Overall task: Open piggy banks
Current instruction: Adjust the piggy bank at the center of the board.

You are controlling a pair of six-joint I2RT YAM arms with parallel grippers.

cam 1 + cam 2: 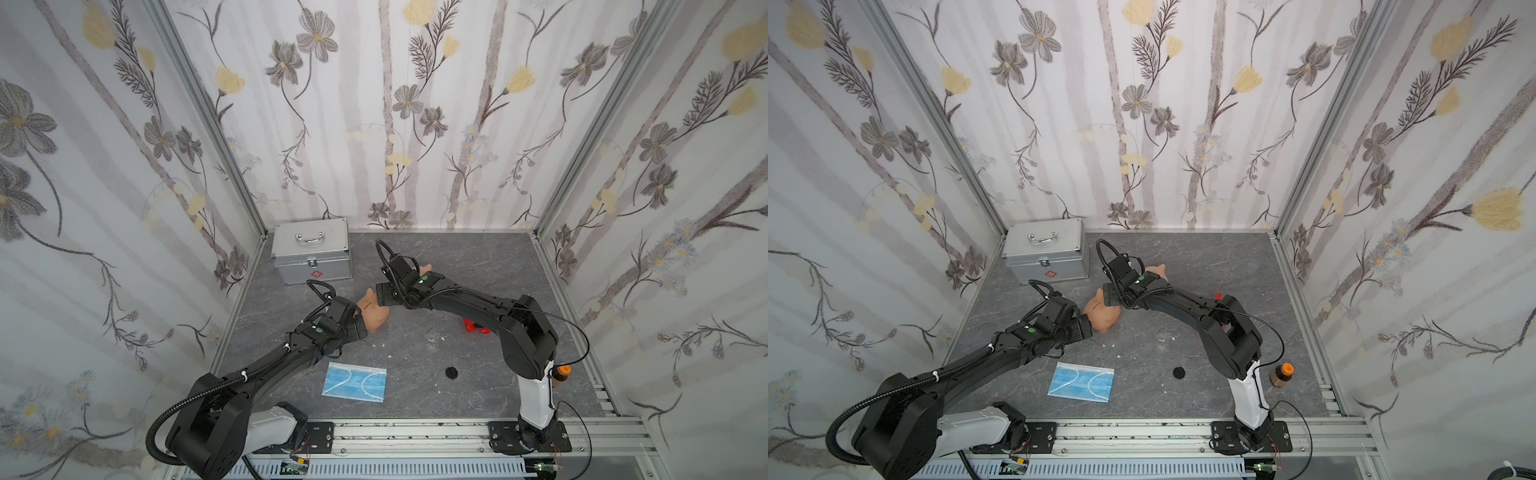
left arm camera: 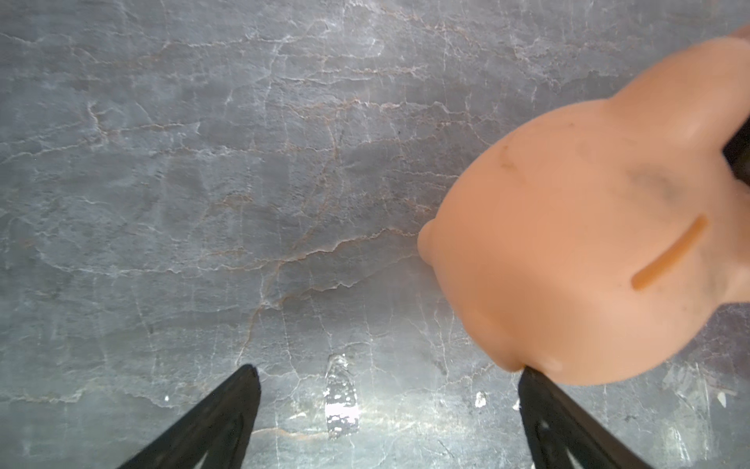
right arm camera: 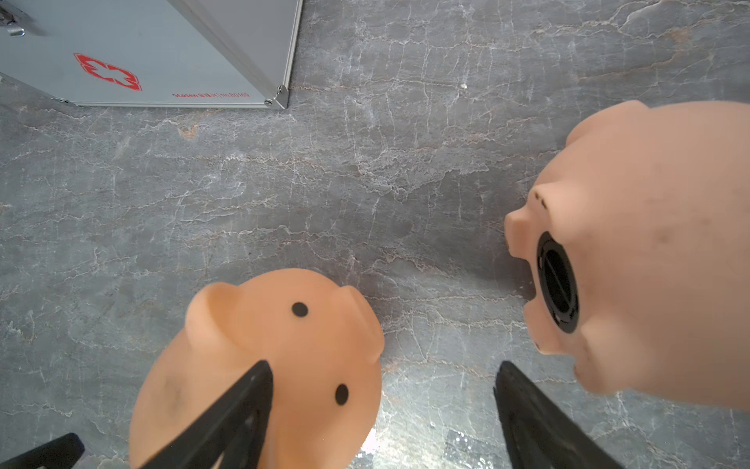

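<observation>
A peach-pink piggy bank [image 1: 377,318] [image 1: 1102,316] stands upright mid-table between my two grippers, its coin slot [image 2: 669,258] on top. My left gripper [image 2: 389,390] [image 1: 360,323] is open at its rear, with one fingertip [image 2: 535,390] right at the pig's body [image 2: 588,243]. My right gripper [image 3: 383,377] [image 1: 384,293] hangs open over the pig's face [image 3: 292,345], one finger [image 3: 243,406] crossing it. A second peach pig [image 3: 657,243] [image 1: 1158,271] lies on its side beside that gripper, black belly plug [image 3: 558,282] showing. The red pig [image 1: 473,327] is mostly hidden under my right arm.
A silver case [image 1: 311,249] [image 3: 142,61] stands at the back left. A blue face mask [image 1: 354,381] and a loose black round plug [image 1: 451,372] lie near the front. A small brown bottle with an orange cap [image 1: 1282,374] stands by the right arm's base.
</observation>
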